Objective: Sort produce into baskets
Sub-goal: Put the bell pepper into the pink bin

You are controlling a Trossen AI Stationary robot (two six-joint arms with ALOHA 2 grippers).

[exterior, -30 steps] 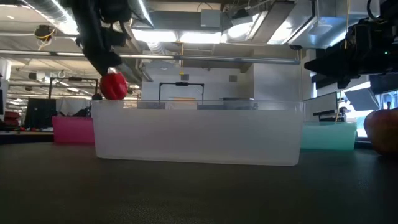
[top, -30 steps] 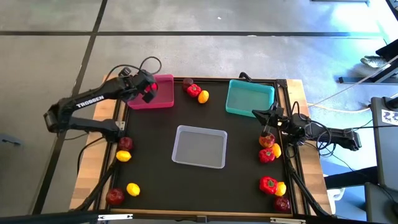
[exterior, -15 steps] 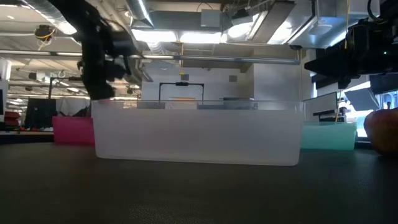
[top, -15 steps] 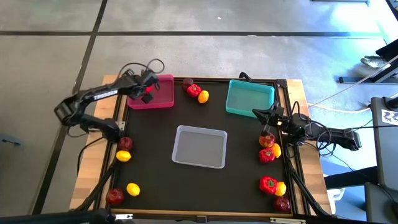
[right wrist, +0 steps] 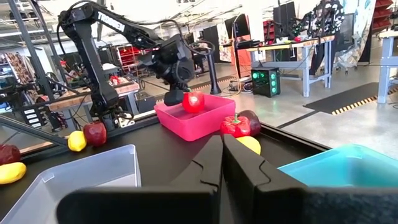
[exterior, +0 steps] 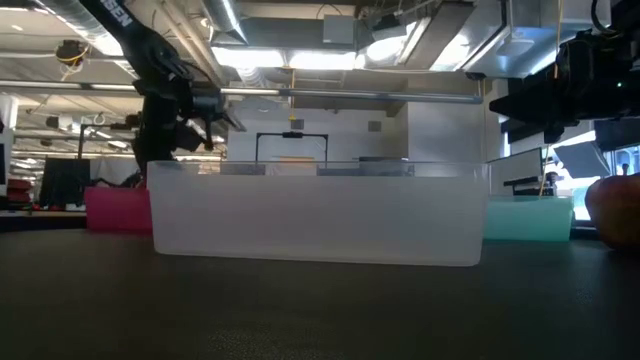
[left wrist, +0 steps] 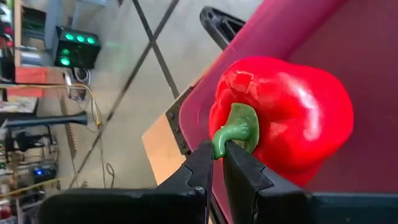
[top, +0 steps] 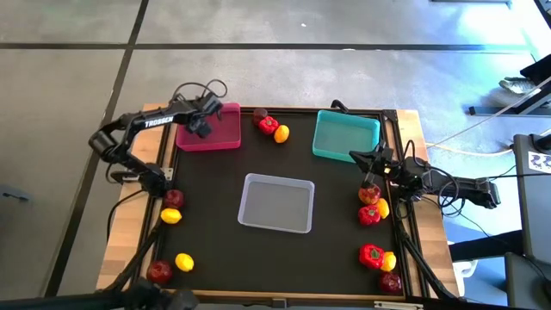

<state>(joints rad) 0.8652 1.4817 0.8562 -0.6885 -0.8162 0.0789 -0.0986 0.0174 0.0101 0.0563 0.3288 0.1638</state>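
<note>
My left gripper (top: 201, 129) is low over the pink basket (top: 225, 138), shut on a red bell pepper (left wrist: 286, 118), which also shows in the right wrist view (right wrist: 193, 101). My right gripper (top: 370, 178) is shut and empty above a cluster of an apple, a pepper and a lemon (top: 370, 207) at the table's right edge. The teal basket (top: 344, 136) stands at the far right and the grey-white basket (top: 277, 202) in the middle. The teal and grey-white baskets hold no produce. My left gripper pinches the pepper's green stem (left wrist: 231, 132) between its two fingertips. The fingers come from above, slanting down from the table's left. The pepper hangs inside the pink basket below the fingers; whether it touches the basket floor I cannot tell.
An apple, a pepper and a lemon (top: 271, 127) lie between the pink and teal baskets. Two apples and two lemons lie along the left edge (top: 172, 207), (top: 172, 267). A pepper, a lemon and an apple (top: 381, 263) lie at the near right.
My left gripper has gone down into the pink basket with the pepper, which was lifted above the basket rim a second ago and is now low inside it. The left arm's elbow has swung toward the far edge.
</note>
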